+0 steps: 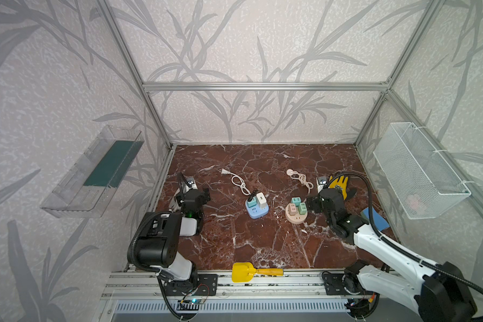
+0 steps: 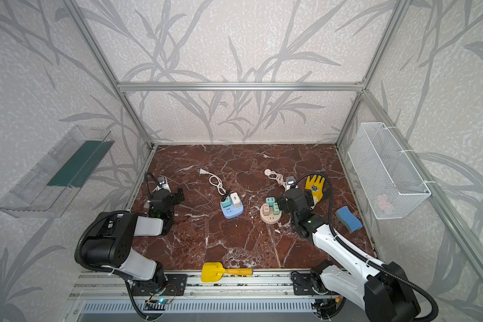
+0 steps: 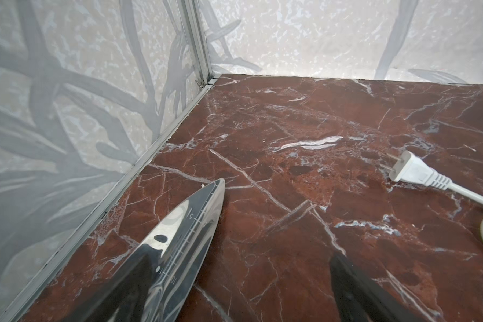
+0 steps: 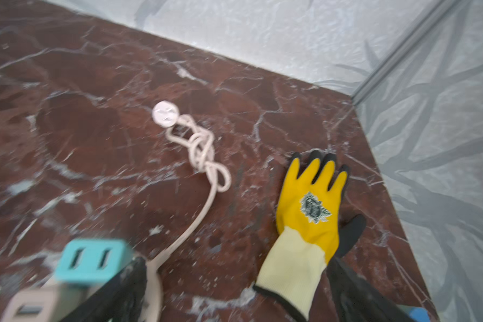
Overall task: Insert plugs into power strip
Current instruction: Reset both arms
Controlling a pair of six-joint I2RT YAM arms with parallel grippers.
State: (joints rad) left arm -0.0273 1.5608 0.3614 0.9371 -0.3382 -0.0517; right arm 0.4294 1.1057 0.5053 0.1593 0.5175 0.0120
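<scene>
Your left gripper (image 3: 276, 220) and right gripper (image 4: 236, 262) stand spread and empty. Plugs (image 1: 292, 208) sit on the pink strip (image 1: 297, 220) at the right gripper's 9 o'clock. The right wrist view blurs and crops them.

Marble tabletop (image 1: 248, 242), blue strip (image 1: 258, 214), pink strip (image 1: 297, 219), glove (image 1: 338, 182), sponge (image 1: 378, 220)

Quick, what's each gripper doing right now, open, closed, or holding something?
Left gripper: open, holding nothing.
Right gripper: open, holding nothing.
</scene>
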